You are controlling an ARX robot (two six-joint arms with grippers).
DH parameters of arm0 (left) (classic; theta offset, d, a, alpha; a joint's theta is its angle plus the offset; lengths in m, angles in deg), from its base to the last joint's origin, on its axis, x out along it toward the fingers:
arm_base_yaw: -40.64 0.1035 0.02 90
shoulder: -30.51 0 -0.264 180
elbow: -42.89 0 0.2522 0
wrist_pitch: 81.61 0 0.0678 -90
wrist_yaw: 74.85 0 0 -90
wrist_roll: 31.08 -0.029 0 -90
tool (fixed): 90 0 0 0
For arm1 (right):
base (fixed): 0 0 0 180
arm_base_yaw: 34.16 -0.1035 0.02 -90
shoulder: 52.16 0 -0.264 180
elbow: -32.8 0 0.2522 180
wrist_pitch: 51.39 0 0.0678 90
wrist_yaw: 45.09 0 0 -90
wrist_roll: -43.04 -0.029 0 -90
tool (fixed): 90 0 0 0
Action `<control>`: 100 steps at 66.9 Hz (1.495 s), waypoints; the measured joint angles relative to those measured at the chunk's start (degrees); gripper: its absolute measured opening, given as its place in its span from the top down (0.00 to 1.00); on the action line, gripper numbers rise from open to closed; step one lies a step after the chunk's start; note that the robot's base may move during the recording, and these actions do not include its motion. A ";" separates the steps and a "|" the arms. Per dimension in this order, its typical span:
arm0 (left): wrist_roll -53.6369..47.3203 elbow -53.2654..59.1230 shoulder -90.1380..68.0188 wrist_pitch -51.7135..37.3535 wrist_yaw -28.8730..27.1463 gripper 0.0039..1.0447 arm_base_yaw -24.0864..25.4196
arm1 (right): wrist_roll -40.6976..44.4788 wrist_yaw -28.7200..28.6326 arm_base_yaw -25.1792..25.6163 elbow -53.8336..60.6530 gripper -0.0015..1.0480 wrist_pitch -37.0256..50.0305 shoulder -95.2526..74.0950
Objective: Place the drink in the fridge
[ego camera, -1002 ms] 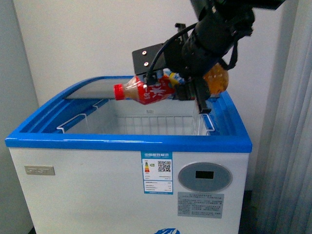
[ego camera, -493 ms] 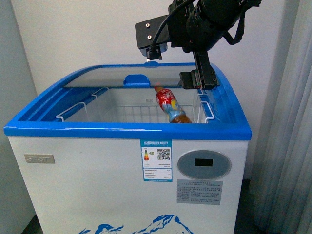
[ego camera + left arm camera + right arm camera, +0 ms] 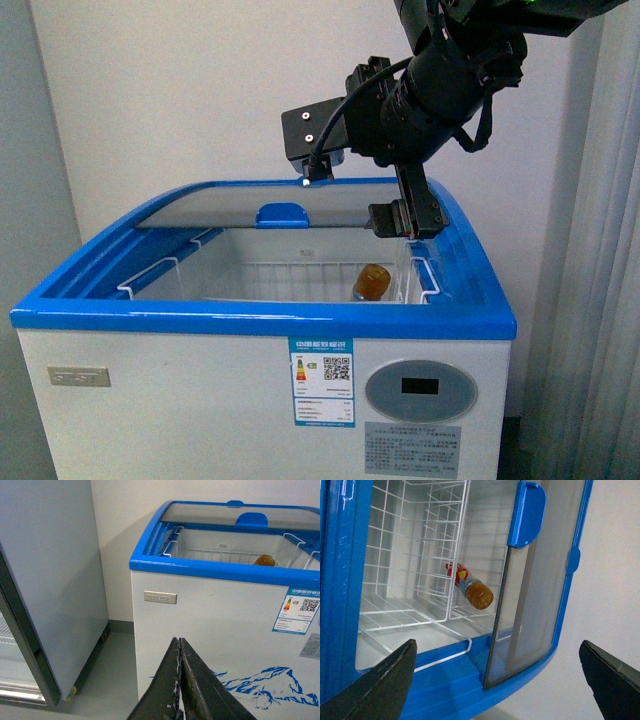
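The drink [image 3: 372, 282] lies on its side in the wire basket inside the fridge [image 3: 250, 400], near its right wall; only its amber base shows over the blue rim. In the right wrist view the drink [image 3: 470, 587] shows its red label and amber end, resting on the wire grid. My right gripper [image 3: 400, 215] hangs open and empty above the fridge's right rear; its jaws [image 3: 497, 680] stand wide apart. My left gripper [image 3: 179, 647] is shut and empty, low in front of the fridge [image 3: 210, 610]. The drink [image 3: 264, 560] also shows in that view.
The curved glass lid [image 3: 240, 207] with its blue handle [image 3: 283, 215] is slid to the back, leaving the front open. A tall grey upright cabinet [image 3: 50, 580] stands left of the fridge. A pale curtain [image 3: 590, 300] hangs at the right.
One second ago my right gripper held the drink over the fridge. It let go, the drink dropped into the basket and now lies still. The gripper stays above, open.
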 joint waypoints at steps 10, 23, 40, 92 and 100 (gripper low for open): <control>-0.11 -0.02 8.74 9.90 0.04 0.98 0.00 | -22.29 15.06 -1.03 1.44 0.07 6.10 0.11; -0.11 -0.02 10.34 10.62 0.02 0.98 0.00 | -77.79 22.32 -1.07 1.49 0.07 6.25 0.50; -0.11 -0.02 10.34 10.67 0.00 0.98 0.00 | -101.57 23.63 -0.44 3.89 0.07 5.09 4.92; -0.13 0.00 10.34 10.67 0.00 0.98 0.00 | -104.91 34.10 -2.71 18.95 0.07 1.29 24.24; -0.13 -0.02 10.34 10.67 0.00 0.98 0.00 | -103.78 34.51 -1.64 17.46 0.07 2.97 23.21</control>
